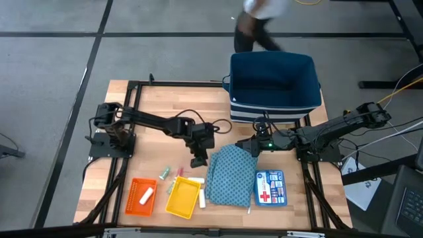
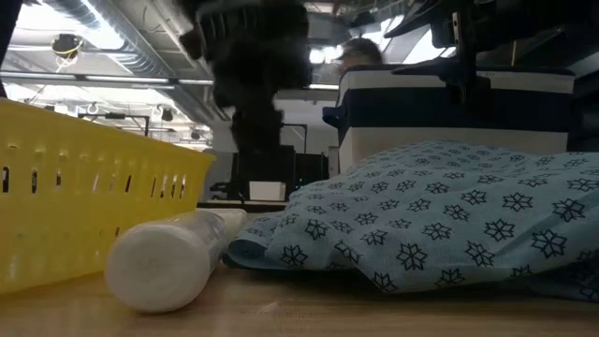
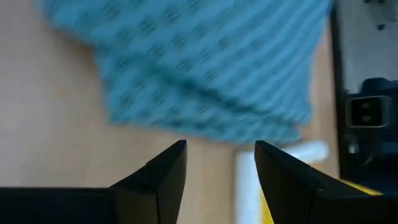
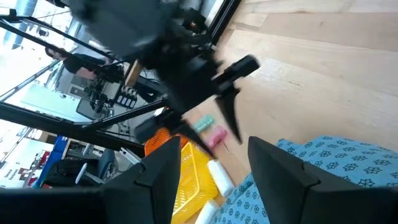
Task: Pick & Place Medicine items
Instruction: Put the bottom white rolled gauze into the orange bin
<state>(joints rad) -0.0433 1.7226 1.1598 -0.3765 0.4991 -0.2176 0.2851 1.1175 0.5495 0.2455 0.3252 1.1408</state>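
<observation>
One white tube (image 1: 201, 200) lies beside patterned cloth (image 1: 229, 176).

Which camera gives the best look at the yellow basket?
The high view: the whole yellow basket shows from above. The low view shows only its slotted side wall, the right wrist view one corner, and the left wrist view just a sliver at its edge.

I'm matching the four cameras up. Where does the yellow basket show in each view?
High: yellow basket, near edge, left of the blue patterned cloth.
Low: far left.
Left wrist: a sliver at the lower right corner.
Right wrist: bottom centre.
Shared landmark: the cloth.
</observation>
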